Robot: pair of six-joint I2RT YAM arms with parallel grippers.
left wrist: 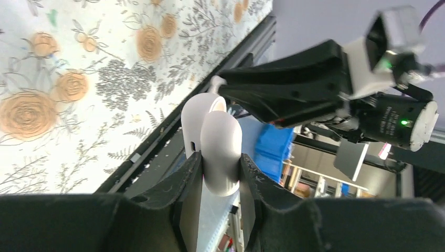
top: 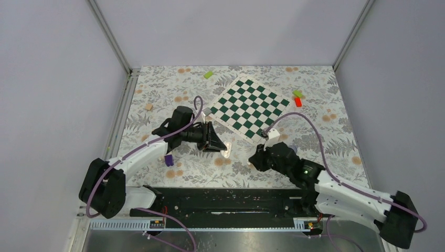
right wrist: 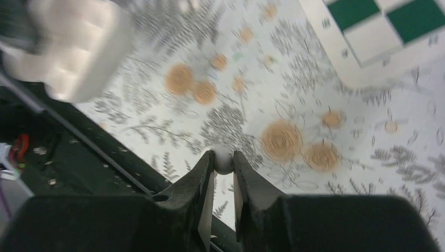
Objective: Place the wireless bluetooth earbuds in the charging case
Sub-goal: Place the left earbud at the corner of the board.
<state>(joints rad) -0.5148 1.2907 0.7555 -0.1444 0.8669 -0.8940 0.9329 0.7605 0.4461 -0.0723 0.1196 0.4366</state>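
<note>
- Gripping the case [left wrist: 220,144], the left gripper [left wrist: 220,165] has both black fingers clamped on the white shell's sides.
- The case shows as two rounded white halves, one just behind the other and apart at the far end. It looks open, though the inside is hidden.
- The right gripper [right wrist: 223,156] is pinched on a bud [right wrist: 223,163]. Only a small white rounded bit shows between and just past the fingertips.
- From the left wrist, the right gripper's closed fingers point at the far end of the case, tips just beside it. Whether they touch it I cannot tell.
- From above, the two grippers face each other over the near middle of the table [top: 157,89], just in front of the near corner of the chessboard [top: 249,105].
- The case is a pale spot at the left gripper's tip, between the two arms.
- The chessboard lies turned cornerwise on the flowered cloth, green and white squares.
- A purple block [top: 169,159] lies beside the left arm.
- A green block [top: 209,74] lies near the far edge, well apart from everything else.
- A red block [top: 298,102] and a second green one sit together just off the board's right corner.
- A tan cube [top: 149,106] lies at the left side.
- The right wrist view is blurred — a pale ridged shape fills its upper left corner, too smeared to name.
</note>
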